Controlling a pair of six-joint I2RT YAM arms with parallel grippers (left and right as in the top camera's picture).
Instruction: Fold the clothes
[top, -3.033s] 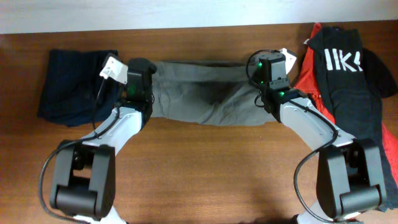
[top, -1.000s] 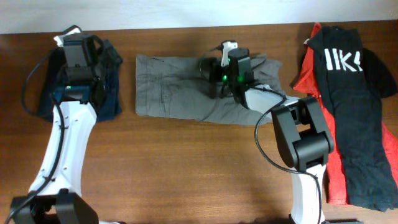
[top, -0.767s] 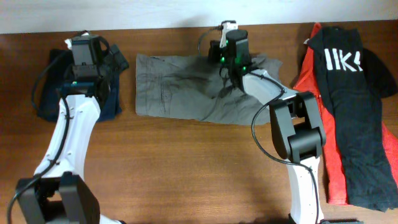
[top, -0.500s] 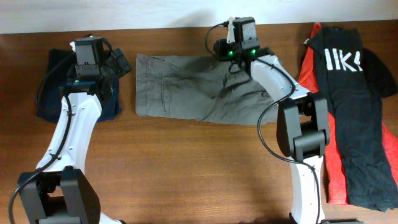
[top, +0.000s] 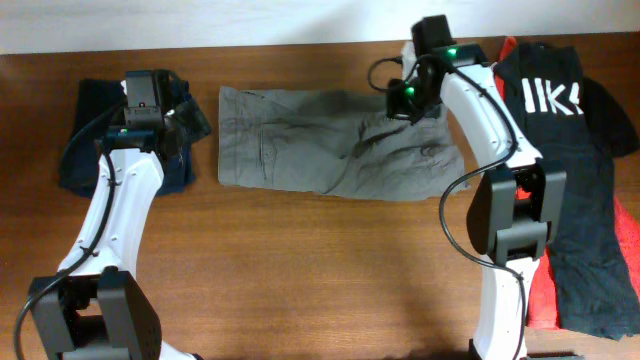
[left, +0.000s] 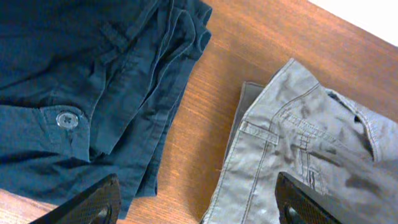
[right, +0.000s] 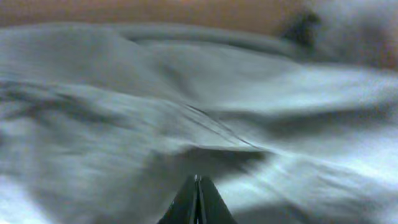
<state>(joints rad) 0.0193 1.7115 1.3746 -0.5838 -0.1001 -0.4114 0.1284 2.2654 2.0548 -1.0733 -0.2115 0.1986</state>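
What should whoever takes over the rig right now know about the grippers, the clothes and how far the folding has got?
Left gripper: open, empty, above the table strip between navy trousers and grey trousers.
Right gripper: shut over the grey trousers' right end; view blurred, no cloth seen pinched.
Navy trousers: far left, layered, apparently folded.
Grey trousers: centre, flat but wrinkled, right end rumpled.
Black T-shirt: lying on the red garment, far right, unfolded.
Left to do: fold the grey trousers, then the T-shirt and red garment.
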